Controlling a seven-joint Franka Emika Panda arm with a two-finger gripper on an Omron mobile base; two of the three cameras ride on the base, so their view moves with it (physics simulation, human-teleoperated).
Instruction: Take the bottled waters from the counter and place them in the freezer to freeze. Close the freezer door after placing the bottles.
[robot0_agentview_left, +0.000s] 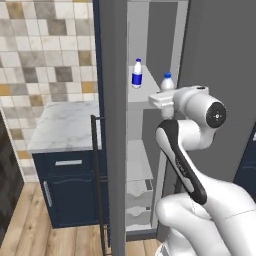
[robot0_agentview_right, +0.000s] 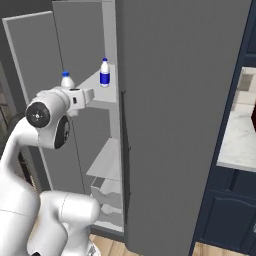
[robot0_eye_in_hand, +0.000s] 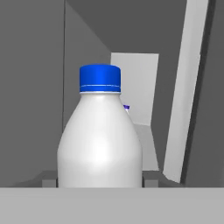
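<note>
Hand view: whitish bottle (robot0_eye_in_hand: 99, 140) upright, cap up, fingers (robot0_eye_in_hand: 151, 183) clenched on it

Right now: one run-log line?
gripper: shut on plain bottle | labelled bottle: upright on freezer shelf | freezer door: open

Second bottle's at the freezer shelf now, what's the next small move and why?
Probably carry the plain bottle farther in over the shelf, keeping the gripper shut. It is shut on that bottle, held upright short of the shelf's front. The labelled bottle already stands farther back on the same shelf, so only placing this one and closing the freezer door remain.
</note>
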